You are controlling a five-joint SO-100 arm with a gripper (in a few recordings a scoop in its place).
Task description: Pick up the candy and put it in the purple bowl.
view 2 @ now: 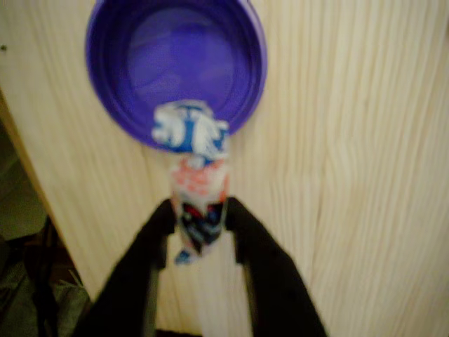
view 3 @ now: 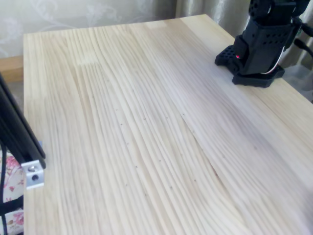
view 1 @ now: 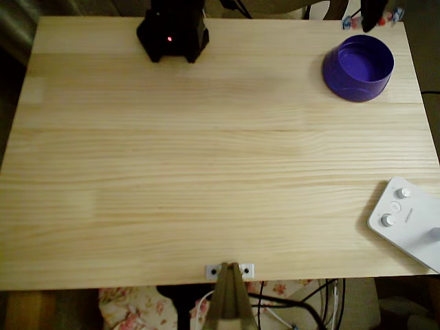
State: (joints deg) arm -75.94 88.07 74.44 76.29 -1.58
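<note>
In the wrist view you see the gripper [view 2: 200, 219] with its two black fingers [view 2: 156, 242] clamped on the candy [view 2: 198, 184], gripping its dark lower middle. The candy stands out past the fingertips, and its twisted blue-white end overlaps the near rim of the purple bowl [view 2: 112, 91]. Whether the candy is above the rim or touching it, you cannot tell.

In the overhead view the purple bowl [view 1: 358, 67] sits on the wooden bench [view 1: 206, 172] near the upper right corner, and the candy [view 1: 390, 16] shows just beyond it at the bench edge. The arm's black base [view 1: 172, 31] stands at the top edge. A white device with round knobs [view 1: 405, 220] lies at the right edge, well apart from the bowl.
</note>
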